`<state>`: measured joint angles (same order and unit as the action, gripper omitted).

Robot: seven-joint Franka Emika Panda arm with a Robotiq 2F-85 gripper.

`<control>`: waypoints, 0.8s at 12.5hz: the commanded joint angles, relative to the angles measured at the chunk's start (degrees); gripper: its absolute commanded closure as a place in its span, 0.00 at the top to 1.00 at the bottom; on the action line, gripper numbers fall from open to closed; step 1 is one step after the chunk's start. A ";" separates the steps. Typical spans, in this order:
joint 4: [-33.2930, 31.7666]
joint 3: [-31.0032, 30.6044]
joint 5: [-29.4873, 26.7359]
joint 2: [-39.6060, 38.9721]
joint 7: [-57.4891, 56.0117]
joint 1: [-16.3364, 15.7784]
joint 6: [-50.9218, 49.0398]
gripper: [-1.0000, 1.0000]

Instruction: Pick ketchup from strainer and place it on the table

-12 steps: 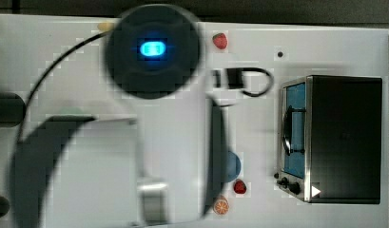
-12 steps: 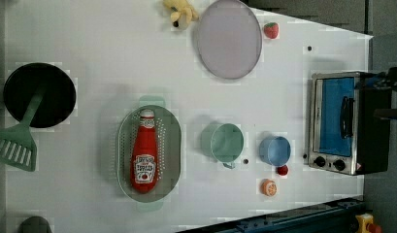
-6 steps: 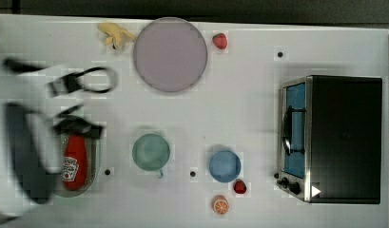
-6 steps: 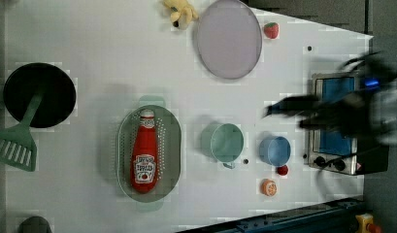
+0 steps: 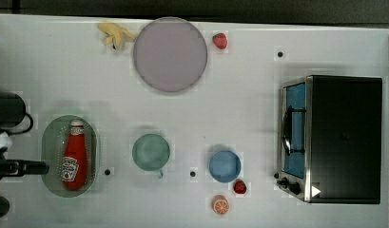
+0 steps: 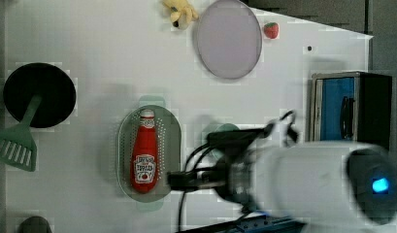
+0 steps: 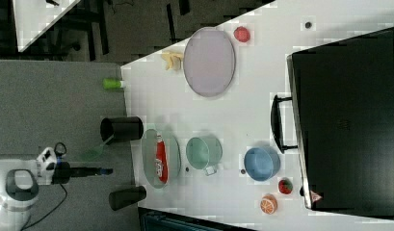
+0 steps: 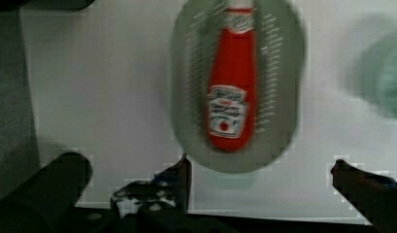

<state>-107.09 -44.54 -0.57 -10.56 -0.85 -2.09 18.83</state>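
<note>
- We've got the ketchup (image 5: 74,158) lying flat inside the strainer (image 5: 51,137), cap toward the top view's top, label facing up.
- The strainer sits on the table (image 5: 239,114), at the top view's left side, with a green mug (image 5: 150,152) to its right.
- In the wrist view the gripper (image 8: 260,170) has its fingers spread wide, nothing between them, with the bottle lying beyond the tips.
</note>
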 commanded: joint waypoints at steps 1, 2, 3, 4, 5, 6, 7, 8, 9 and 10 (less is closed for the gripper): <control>-5.74 1.51 2.23 -2.40 7.38 1.00 8.55 1.00; -8.28 1.52 3.97 -3.30 7.45 0.70 12.52 1.00; -10.79 1.52 5.80 -4.29 7.49 0.54 16.62 1.00; -13.08 1.55 6.92 -5.42 7.82 0.51 20.91 1.00; -15.05 1.62 7.61 -6.77 8.36 0.51 25.27 1.00; -16.62 1.73 8.33 -8.25 8.85 0.50 29.26 1.00; -17.70 1.87 9.08 -9.88 9.59 0.50 32.84 1.00; -18.37 2.03 9.69 -11.49 10.43 0.47 35.23 1.00; -18.73 2.34 10.31 -13.21 11.19 0.40 36.83 1.00; -18.72 2.59 10.85 -14.83 11.71 0.38 37.42 1.00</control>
<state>-125.89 -41.38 9.63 -25.32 6.76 -2.13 54.64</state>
